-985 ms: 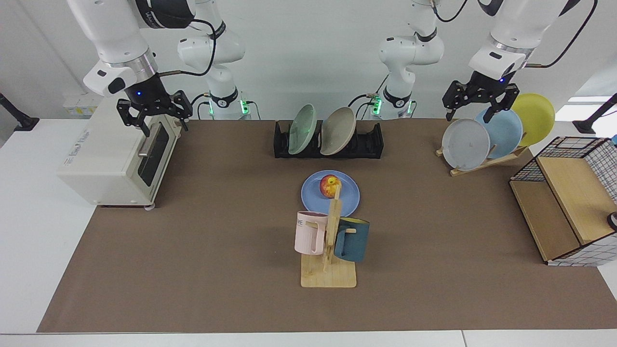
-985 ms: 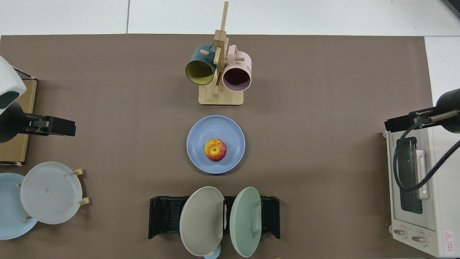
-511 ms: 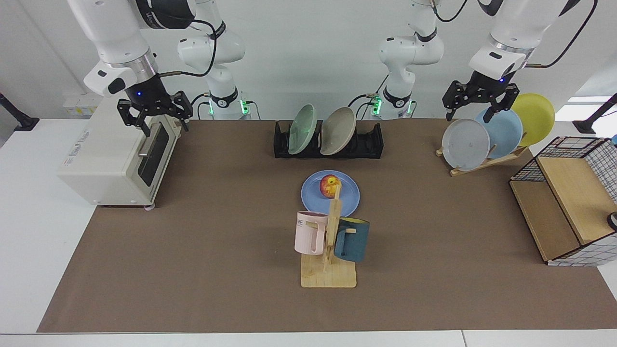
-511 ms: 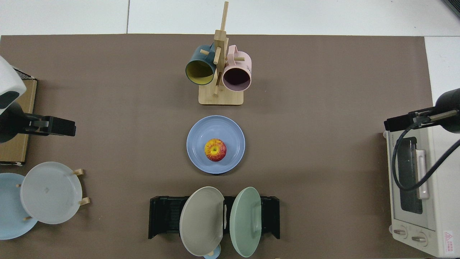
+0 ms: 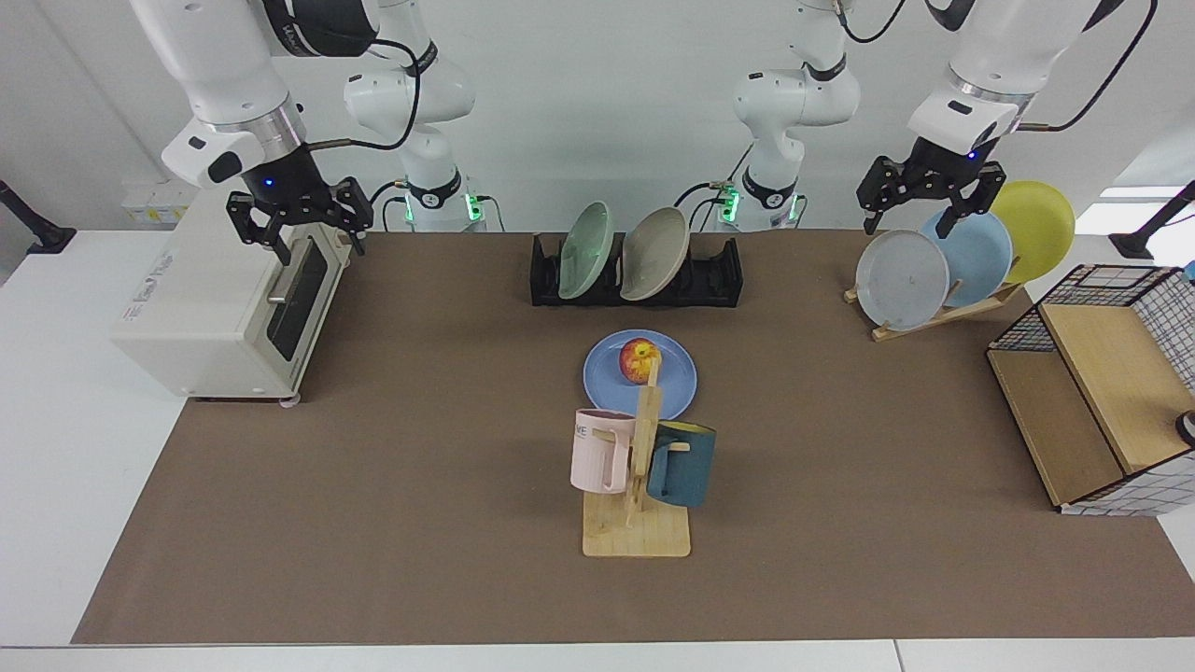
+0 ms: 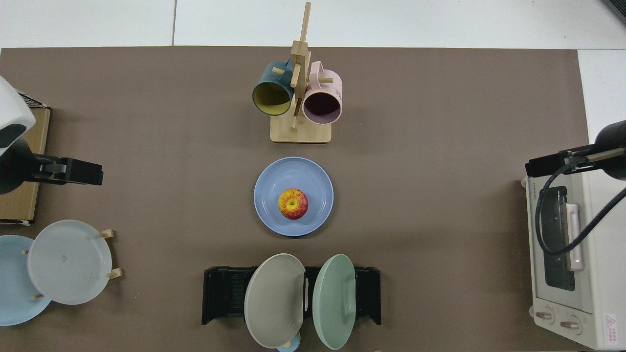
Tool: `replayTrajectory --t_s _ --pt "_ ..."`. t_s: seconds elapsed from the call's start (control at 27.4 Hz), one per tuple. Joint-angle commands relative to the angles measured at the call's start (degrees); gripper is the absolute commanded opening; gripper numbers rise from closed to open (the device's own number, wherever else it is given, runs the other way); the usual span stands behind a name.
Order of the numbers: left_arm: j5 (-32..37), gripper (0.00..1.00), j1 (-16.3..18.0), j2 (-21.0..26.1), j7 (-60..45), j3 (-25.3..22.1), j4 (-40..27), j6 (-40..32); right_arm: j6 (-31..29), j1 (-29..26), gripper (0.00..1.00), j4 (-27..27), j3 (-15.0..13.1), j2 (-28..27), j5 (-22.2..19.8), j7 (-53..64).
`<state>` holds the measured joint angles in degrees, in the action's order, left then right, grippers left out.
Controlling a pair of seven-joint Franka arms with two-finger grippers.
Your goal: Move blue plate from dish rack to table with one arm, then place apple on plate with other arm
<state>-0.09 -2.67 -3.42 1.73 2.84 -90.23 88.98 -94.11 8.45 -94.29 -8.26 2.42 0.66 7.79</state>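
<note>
Hanging above the toaster oven (image 5: 219,299) at one end of the desk (image 5: 420,448), the right end effector (image 5: 299,219) has its fingers spread apart and holds nothing; the left end effector (image 5: 929,196) hangs likewise open and empty in front of the wooden plate stand (image 5: 934,313), which holds the grey plate (image 5: 901,278) and the pale blue plate (image 5: 976,250), with a yellow plate (image 5: 1036,229) beside them. Both arms wait. Well apart from both end effectors, roughly midway between them, the blue plate (image 6: 293,195) lies flat on the brown mat, and the apple (image 6: 293,204) sits upright in its middle. Farther back, toward the arm bases, the dish rack (image 6: 222,293) holds a beige plate (image 6: 274,300) and a green plate (image 6: 335,300) on edge. On the plate's other side a wooden mug tree (image 6: 299,129) carries a pink mug (image 6: 322,100) and a dark blue mug (image 6: 271,93). Near the left end effector, a wire-sided shelf (image 5: 1102,392) stands at the desk's end. White desk edges frame the mat, and a plain white wall (image 5: 597,93) rises behind the arms.
</note>
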Motion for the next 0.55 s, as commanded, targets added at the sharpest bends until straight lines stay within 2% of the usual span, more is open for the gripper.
replayTrajectory --t_s 0.0,0.11,0.15,0.51 --pt "-0.62 1.0 0.21 -0.35 0.47 -0.12 0.32 -0.47 -0.1 -6.94 1.0 2.09 6.66 -1.89 -0.75 -1.2" --pt "-0.62 1.0 0.21 -0.35 0.47 -0.12 0.32 -0.47 -0.02 -10.46 1.0 3.06 10.88 -2.77 -0.92 -1.2" --pt "-0.7 1.0 0.21 -0.35 0.47 -0.12 0.32 -0.47 -0.1 -10.99 1.0 3.06 11.51 -2.86 -0.92 -1.29" --pt "-0.7 1.0 0.21 -0.35 0.47 -0.12 0.32 -0.47 -0.1 -10.38 1.0 2.71 11.6 -2.77 -1.27 -1.47"
